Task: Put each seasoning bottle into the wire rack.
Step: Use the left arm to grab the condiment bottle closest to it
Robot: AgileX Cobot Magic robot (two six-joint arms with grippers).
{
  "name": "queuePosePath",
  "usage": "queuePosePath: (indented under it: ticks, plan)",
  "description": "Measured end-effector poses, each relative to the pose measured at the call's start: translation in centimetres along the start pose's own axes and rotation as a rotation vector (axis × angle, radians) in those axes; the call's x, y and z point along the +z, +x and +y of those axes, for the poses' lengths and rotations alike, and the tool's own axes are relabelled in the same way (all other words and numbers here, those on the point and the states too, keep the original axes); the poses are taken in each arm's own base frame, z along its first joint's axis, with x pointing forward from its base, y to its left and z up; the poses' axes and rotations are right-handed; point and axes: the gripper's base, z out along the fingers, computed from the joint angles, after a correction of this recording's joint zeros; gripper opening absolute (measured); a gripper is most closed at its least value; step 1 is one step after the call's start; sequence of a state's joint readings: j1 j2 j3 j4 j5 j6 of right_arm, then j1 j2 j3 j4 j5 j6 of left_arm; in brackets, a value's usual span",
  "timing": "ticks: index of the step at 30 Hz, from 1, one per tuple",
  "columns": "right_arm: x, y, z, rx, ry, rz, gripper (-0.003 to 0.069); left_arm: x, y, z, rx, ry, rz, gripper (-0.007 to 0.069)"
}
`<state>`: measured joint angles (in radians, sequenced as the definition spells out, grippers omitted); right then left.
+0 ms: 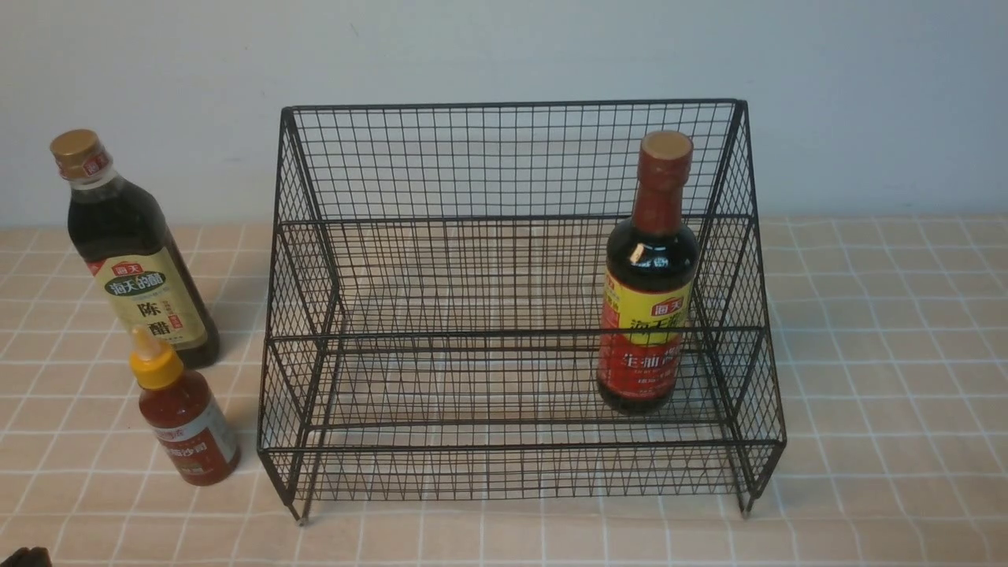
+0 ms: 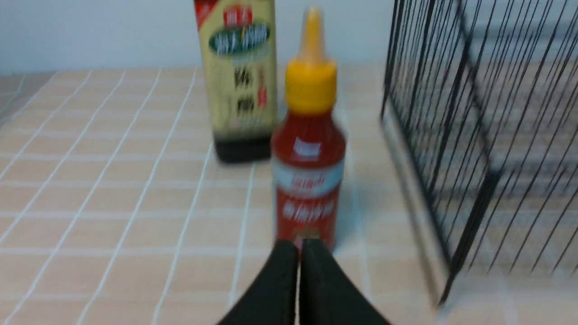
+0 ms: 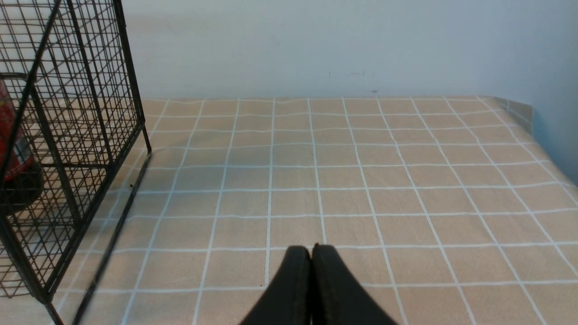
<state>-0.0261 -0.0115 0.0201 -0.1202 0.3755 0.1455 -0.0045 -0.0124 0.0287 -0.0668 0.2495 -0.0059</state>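
The black wire rack (image 1: 504, 157) stands mid-table. A dark bottle with a red neck and red-yellow label (image 1: 647, 276) stands upright on the right side of its lower tier. On the table left of the rack stand a tall dark bottle with a gold cap and beige label (image 1: 134, 260) and, in front of it, a small red bottle with a yellow nozzle cap (image 1: 183, 413). My left gripper (image 2: 300, 243) is shut and empty, pointing at the small red bottle (image 2: 308, 176) just short of it. My right gripper (image 3: 311, 249) is shut and empty over bare table, right of the rack (image 3: 67, 135).
A beige tiled cloth (image 1: 882, 378) covers the table, and a pale wall runs close behind the rack. In the right wrist view the table's far right corner (image 3: 519, 108) shows. A dark bit of the left arm (image 1: 24, 557) sits at the front view's bottom left corner.
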Motion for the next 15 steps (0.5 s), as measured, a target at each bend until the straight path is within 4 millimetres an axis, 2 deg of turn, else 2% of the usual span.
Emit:
queuePosePath:
  ticks: [4,6,11,13,15]
  plan:
    - [0.0,0.0,0.0,-0.005,0.000,0.000,-0.0015,-0.1,-1.2,-0.1,-0.085,0.015,-0.133,-0.0007]
    - [0.0,0.0,0.0,-0.016,0.000,0.000,-0.0015,-0.3,-2.5,0.0,-0.120,0.015,-0.275,-0.0007]
    - [0.0,0.0,0.0,-0.019,0.000,0.000,-0.0015,-1.1,-4.3,0.2,-0.109,0.005,-0.497,-0.0007]
    - [0.0,0.0,0.0,-0.019,0.000,0.000,-0.0015,-0.9,-4.6,0.2,-0.082,0.001,-0.514,-0.0006]
    - [0.0,0.0,0.0,-0.019,0.000,0.000,-0.0015,-0.2,-4.4,0.1,-0.060,-0.001,-0.457,0.0006]
